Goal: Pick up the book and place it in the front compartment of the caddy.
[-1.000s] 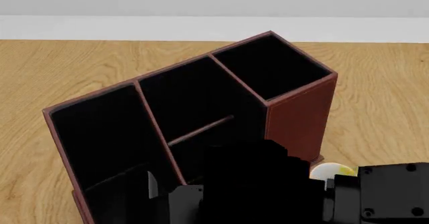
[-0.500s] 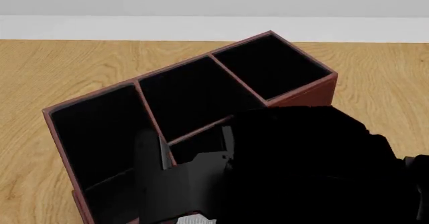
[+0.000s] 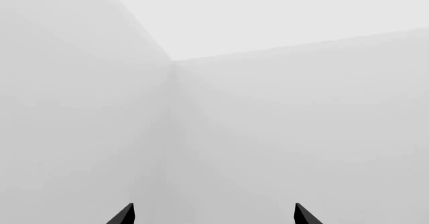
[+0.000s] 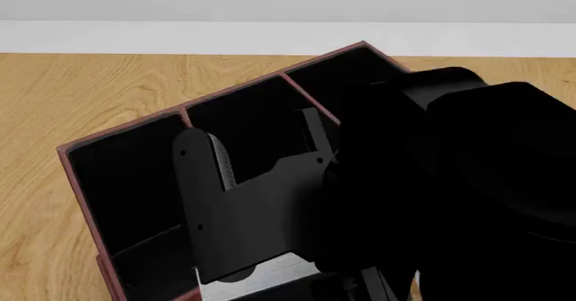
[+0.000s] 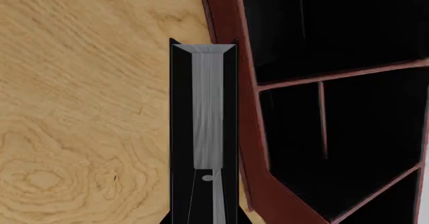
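The caddy (image 4: 126, 135) is a red-brown box with a black inside and stands at an angle on the wooden table; it also shows in the right wrist view (image 5: 231, 83). My right gripper (image 5: 206, 219) is shut on the book (image 5: 208, 108), a thin black cover with a white page edge seen end-on. The book hangs over the table just outside the caddy's outer wall, parallel to it. In the head view my right arm (image 4: 468, 179) covers the caddy's right half. My left gripper (image 3: 213, 216) is open and empty, facing bare white walls.
The wooden table (image 4: 90, 92) runs back to a white wall. Bare wood (image 5: 80, 108) lies beside the book on the side away from the caddy. Dividers (image 5: 335, 76) split the caddy's inside into sections.
My right arm has come up and forward over the caddy in the head view. It now hides the right section and the mug that showed beside the caddy one second ago.
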